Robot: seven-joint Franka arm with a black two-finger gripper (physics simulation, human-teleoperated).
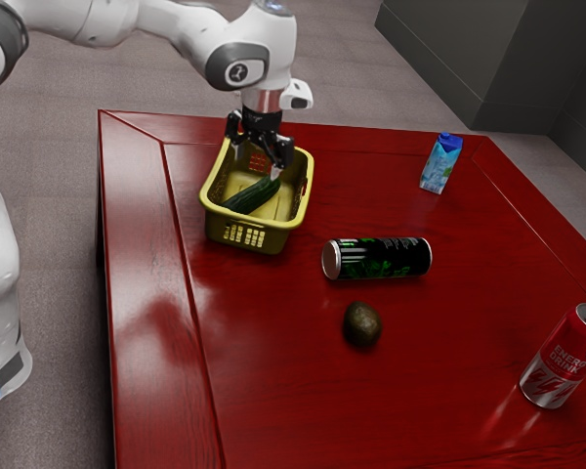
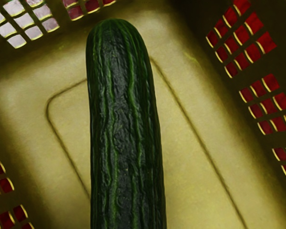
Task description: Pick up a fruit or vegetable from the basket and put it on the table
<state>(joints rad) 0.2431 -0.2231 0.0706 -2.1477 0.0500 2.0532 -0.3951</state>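
Note:
My gripper [image 1: 258, 163] is open over the far part of the yellow basket [image 1: 245, 234], its fingertips at about rim height. A dark green cucumber [image 1: 251, 196] lies lengthwise on the basket floor, its far end close under one fingertip. Whether they touch is hard to tell. In the wrist view the cucumber [image 2: 124, 124] runs beneath the hand, with its rounded end visible and bare basket floor [image 2: 186, 167] on both sides.
On the red table [image 1: 273, 391], a black-green can [image 1: 378, 258] lies on its side right of the basket in the exterior view, near a dark avocado [image 1: 361, 324]. A blue carton [image 1: 441, 163] and a red can [image 1: 564, 356] stand farther right.

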